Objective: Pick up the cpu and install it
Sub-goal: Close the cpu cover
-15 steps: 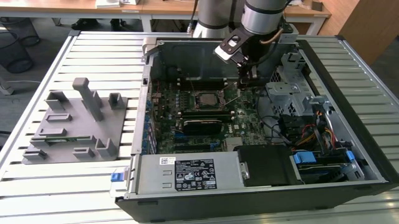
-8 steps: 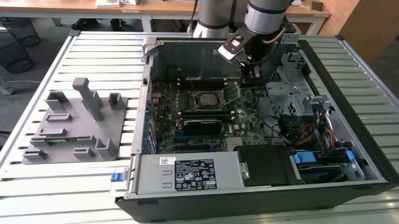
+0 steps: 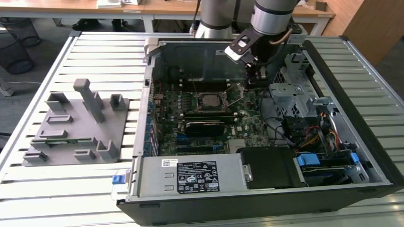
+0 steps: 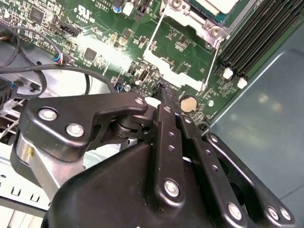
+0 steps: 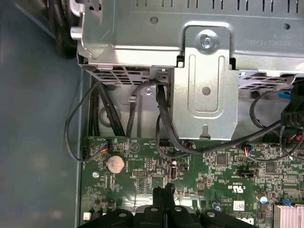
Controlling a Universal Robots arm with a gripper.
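The pincer (image 4: 161, 92) is pressed together on nothing, tip low over the motherboard (image 4: 95, 28) beside the coin cell (image 4: 188, 103), while the cpu (image 3: 207, 100) sits in its socket (image 4: 183, 23) nearby, and a sideways slip here could gouge the board or snag the cables (image 5: 161, 123).

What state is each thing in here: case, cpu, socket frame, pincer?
computer case: open, side panel off.
cpu: lying in its socket.
socket frame: appears flipped open beside the cpu.
pincer: shut, empty, just above the motherboard.
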